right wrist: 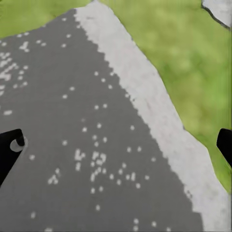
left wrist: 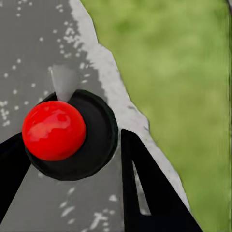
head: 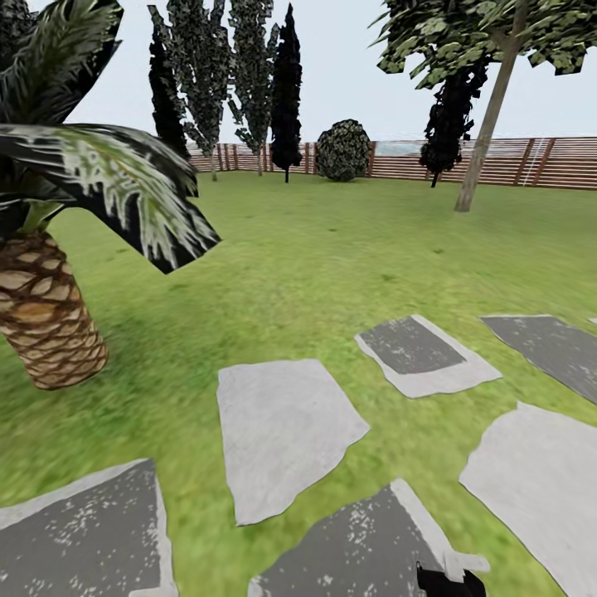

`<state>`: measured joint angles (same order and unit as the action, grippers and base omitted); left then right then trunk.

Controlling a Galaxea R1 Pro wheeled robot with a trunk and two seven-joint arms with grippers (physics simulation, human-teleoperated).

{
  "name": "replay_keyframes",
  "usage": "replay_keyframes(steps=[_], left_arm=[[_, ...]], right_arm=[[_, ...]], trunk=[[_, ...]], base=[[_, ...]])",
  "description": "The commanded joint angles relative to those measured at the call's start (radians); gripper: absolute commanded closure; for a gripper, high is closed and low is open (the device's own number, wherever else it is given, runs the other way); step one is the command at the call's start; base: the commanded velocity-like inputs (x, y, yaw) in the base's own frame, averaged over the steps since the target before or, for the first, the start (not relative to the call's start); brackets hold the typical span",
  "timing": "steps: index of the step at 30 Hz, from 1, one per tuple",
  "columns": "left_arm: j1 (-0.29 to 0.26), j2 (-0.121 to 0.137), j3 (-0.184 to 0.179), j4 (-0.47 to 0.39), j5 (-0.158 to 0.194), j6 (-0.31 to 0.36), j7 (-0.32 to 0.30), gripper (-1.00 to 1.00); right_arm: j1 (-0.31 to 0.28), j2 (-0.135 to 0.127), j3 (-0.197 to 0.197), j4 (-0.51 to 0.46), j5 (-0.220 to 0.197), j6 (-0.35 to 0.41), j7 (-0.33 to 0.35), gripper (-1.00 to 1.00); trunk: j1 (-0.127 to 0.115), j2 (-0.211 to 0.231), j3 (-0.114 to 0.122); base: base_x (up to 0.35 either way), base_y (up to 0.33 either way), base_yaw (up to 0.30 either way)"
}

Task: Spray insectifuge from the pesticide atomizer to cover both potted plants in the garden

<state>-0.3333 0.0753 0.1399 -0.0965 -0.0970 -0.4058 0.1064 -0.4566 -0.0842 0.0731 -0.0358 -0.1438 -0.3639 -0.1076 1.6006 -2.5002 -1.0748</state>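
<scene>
A lawn [head: 332, 249] fills most of the frame, with grey stepping stones [head: 282, 435] scattered across the lower half. At the left edge stands a palm [head: 46, 319] with a scaly brown trunk and dark fronds overhead. Along the top runs a wooden slat fence [head: 514, 162], fronted by tall dark trees [head: 286, 91], a round bush [head: 343, 150] and a leaning tree [head: 489, 108] at upper right. A black gripper tip [head: 450, 580] peeks in at the bottom edge, right of centre.
</scene>
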Motion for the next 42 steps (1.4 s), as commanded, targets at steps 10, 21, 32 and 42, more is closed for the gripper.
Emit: replay_keyframes(steps=[10,21,32,42], left_arm=[[0.0,0.0,0.007,0.0,-0.01,-0.002,0.005,1.0],[0.0,0.0,0.007,0.0,-0.01,-0.002,0.01,1.0],[0.0,0.0,0.007,0.0,-0.01,-0.002,0.01,1.0],[-0.001,0.001,0.007,0.0,-0.01,-0.002,0.01,1.0]], right_arm=[[0.0,0.0,0.008,0.001,-0.01,-0.003,-0.001,-1.0],[0.0,-0.003,0.008,0.003,-0.006,-0.003,0.002,-1.0],[0.0,-0.003,0.008,0.002,-0.006,-0.004,-0.001,-1.0],[-0.001,0.001,0.009,0.002,-0.008,-0.003,-0.001,-1.0]], trunk=[[0.0,0.0,-0.001],[0.0,0.0,-0.001],[0.0,0.0,-0.001],[0.0,0.0,-0.001]], base=[[0.299,-0.166,0.0],[0.31,-0.145,0.0],[0.311,-0.142,0.0],[0.328,-0.11,0.0]])
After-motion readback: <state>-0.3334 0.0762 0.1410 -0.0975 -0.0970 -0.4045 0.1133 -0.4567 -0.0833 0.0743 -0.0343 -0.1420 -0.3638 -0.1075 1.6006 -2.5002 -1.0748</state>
